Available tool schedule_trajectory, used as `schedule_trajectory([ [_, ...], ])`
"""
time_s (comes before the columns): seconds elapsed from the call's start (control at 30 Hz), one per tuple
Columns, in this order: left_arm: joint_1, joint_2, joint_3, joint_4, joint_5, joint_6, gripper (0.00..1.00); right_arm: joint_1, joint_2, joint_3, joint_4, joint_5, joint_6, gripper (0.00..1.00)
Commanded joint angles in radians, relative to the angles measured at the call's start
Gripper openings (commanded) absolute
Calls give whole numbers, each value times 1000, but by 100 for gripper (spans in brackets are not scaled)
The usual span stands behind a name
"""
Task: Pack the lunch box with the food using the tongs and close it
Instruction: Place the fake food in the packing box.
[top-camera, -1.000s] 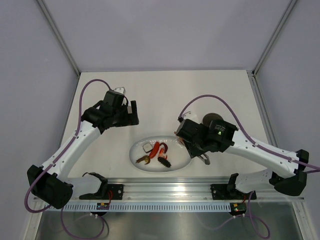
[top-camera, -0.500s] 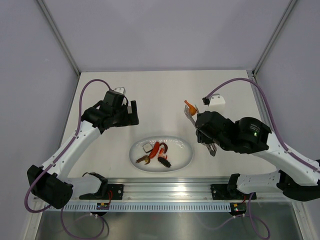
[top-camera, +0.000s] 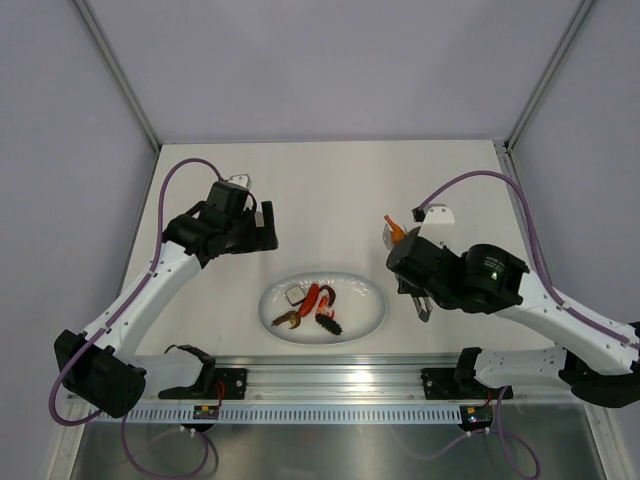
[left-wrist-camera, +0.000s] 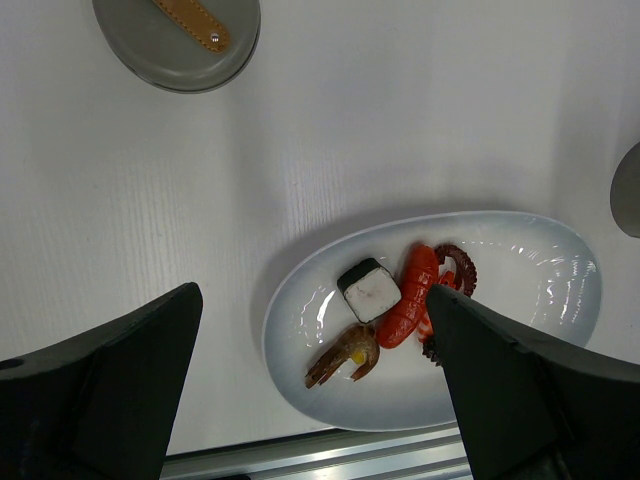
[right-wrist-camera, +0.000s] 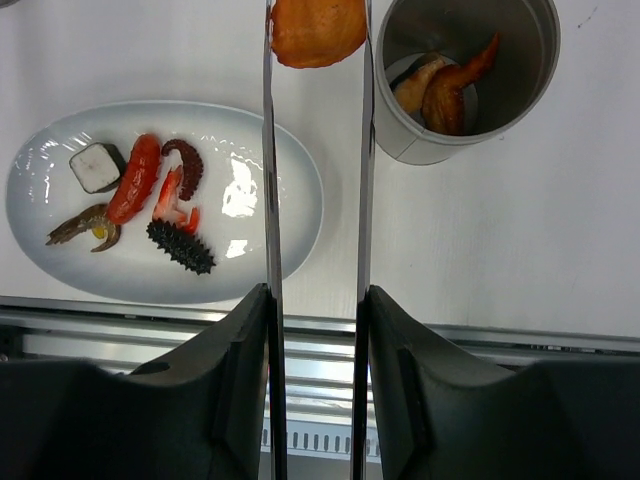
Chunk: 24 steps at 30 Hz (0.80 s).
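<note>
1. Top view: a white oval plate (top-camera: 372, 300) of food (top-camera: 313, 300) sits at the bench's near edge. An orange piece (top-camera: 397, 232) pokes out beyond the right arm; what grips it is hard to see here.
2. Left wrist: the left claw (left-wrist-camera: 312, 290) gapes wide and empty above the plate. The round grey lid (left-wrist-camera: 177, 35) lies apart.
3. Right wrist: the right claw (right-wrist-camera: 315, 300) squeezes slim silver tongs (right-wrist-camera: 268, 180), which point straight ahead and nip the orange piece beside the open, upright lunch box (right-wrist-camera: 410, 140).
</note>
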Motion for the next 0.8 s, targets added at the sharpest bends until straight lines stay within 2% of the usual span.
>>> schedule_trajectory([
  [0.0,-3,-21,1,35,15,1,99,-17,-50,-22,-275,71,83,27],
  [0.77,-3,-3,6,38,21,4,99,-138,-142,-157,-274,52,96,30],
])
